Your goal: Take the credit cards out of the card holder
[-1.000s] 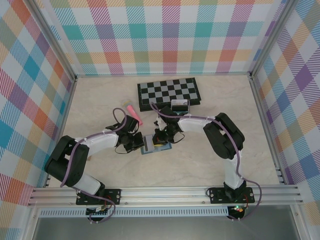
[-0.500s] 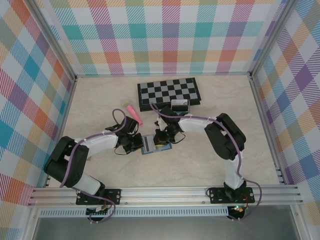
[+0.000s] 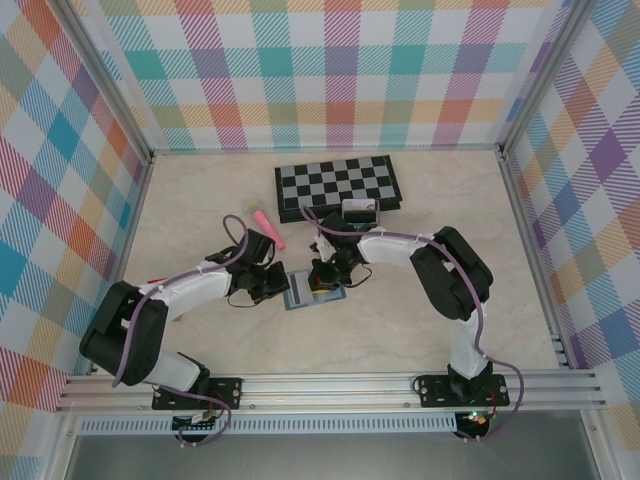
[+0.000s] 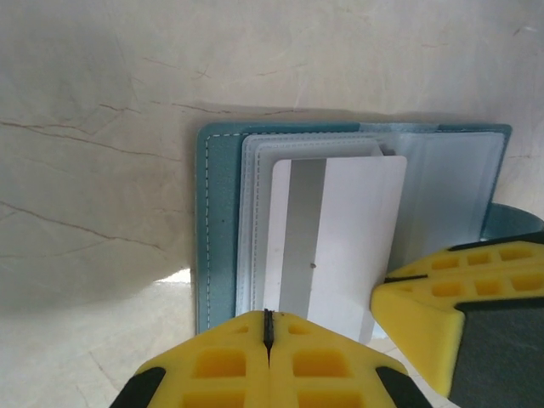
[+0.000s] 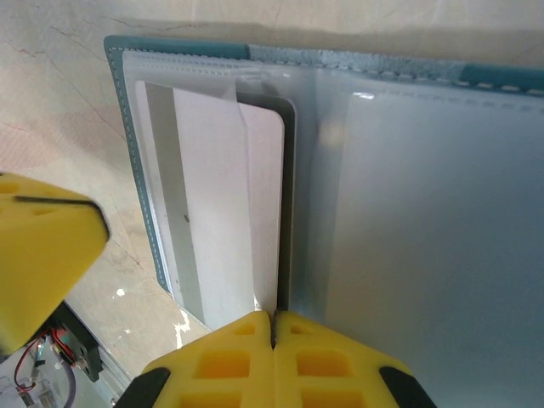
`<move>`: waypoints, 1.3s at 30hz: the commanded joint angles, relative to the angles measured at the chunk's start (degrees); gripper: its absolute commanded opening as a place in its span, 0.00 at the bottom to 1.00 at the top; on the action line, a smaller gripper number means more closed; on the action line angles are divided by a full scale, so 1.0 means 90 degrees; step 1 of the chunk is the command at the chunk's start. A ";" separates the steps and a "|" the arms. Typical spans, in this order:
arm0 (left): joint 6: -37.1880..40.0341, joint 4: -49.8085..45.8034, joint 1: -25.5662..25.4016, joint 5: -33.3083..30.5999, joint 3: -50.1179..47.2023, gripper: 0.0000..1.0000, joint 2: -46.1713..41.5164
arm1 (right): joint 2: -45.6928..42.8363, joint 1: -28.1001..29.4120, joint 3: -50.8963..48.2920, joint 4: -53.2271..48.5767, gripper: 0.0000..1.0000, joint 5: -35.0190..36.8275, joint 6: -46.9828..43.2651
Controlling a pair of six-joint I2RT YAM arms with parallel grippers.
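Pale marbled counter (image 3: 190,205), plaid walls (image 3: 340,80). Blue-grey folding card holder (image 4: 217,238) lies open between left hand (image 4: 268,321) and right hand (image 5: 274,321), both pressed together. White grey-striped plastic credit card (image 4: 357,238) runs lengthwise straight ahead of the left hand, near end at its tips; pinched or not, cannot tell.

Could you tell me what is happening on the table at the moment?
Both arms are working on the card holder, which lies open on the table. The left gripper and right gripper are shut at the edge of a white credit card that sits partly out of its pocket. Whether either actually pinches it is unclear.
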 commanded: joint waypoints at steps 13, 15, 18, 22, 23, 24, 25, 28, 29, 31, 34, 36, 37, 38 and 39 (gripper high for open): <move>0.0249 -0.0621 -0.0128 -0.0504 0.0330 0.00 0.0601 | -0.0157 -0.0021 -0.0043 -0.0289 0.00 0.0265 -0.0192; 0.0282 -0.0638 -0.0128 -0.0534 0.0263 0.00 0.0659 | -0.0214 -0.0015 -0.0070 -0.0317 0.00 0.0368 -0.0209; 0.0394 -0.0688 -0.0128 -0.0565 0.0213 0.00 0.0708 | -0.0274 -0.0030 -0.0086 -0.0379 0.00 0.0476 -0.0233; 0.0508 -0.0878 -0.0122 -0.0715 0.0246 0.00 0.0721 | -0.0365 -0.0064 -0.0173 -0.0435 0.00 0.0581 -0.0262; 0.0517 -0.0875 -0.0125 -0.0706 0.0246 0.00 0.0720 | -0.0383 -0.0076 -0.0196 -0.0427 0.00 0.0593 -0.0263; 0.0519 -0.0875 -0.0128 -0.0699 0.0249 0.00 0.0720 | -0.0395 -0.0087 -0.0215 -0.0419 0.00 0.0589 -0.0267; 0.0518 -0.0882 -0.0129 -0.0696 0.0259 0.00 0.0720 | -0.0397 -0.0089 -0.0218 -0.0422 0.00 0.0581 -0.0272; 0.0517 -0.0876 -0.0128 -0.0686 0.0315 0.00 0.0707 | -0.0388 -0.0098 -0.0218 -0.0415 0.00 0.0557 -0.0272; 0.0523 -0.0896 -0.0128 -0.0686 0.0339 0.00 0.0708 | -0.0372 -0.0098 -0.0208 -0.0404 0.00 0.0543 -0.0272; 0.0523 -0.0945 -0.0128 -0.0696 0.0403 0.00 0.0643 | -0.0349 -0.0098 -0.0193 -0.0394 0.00 0.0491 -0.0273; 0.0515 -0.0876 -0.0128 -0.0602 0.0471 0.00 0.0372 | -0.0308 -0.0101 -0.0160 -0.0397 0.00 0.0444 -0.0298; 0.0485 -0.0700 -0.0128 -0.0454 0.0472 0.00 0.0161 | -0.0288 -0.0098 -0.0159 -0.0407 0.00 0.0444 -0.0301; 0.0472 -0.0593 -0.0125 -0.0353 0.0469 0.00 0.0075 | -0.0288 -0.0098 -0.0159 -0.0406 0.00 0.0457 -0.0309; 0.0450 -0.0512 -0.0128 -0.0277 0.0455 0.00 0.0007 | -0.0288 -0.0102 -0.0151 -0.0413 0.00 0.0454 -0.0311; 0.0426 -0.0425 -0.0128 -0.0201 0.0456 0.00 -0.0042 | -0.0288 -0.0101 -0.0149 -0.0424 0.00 0.0469 -0.0311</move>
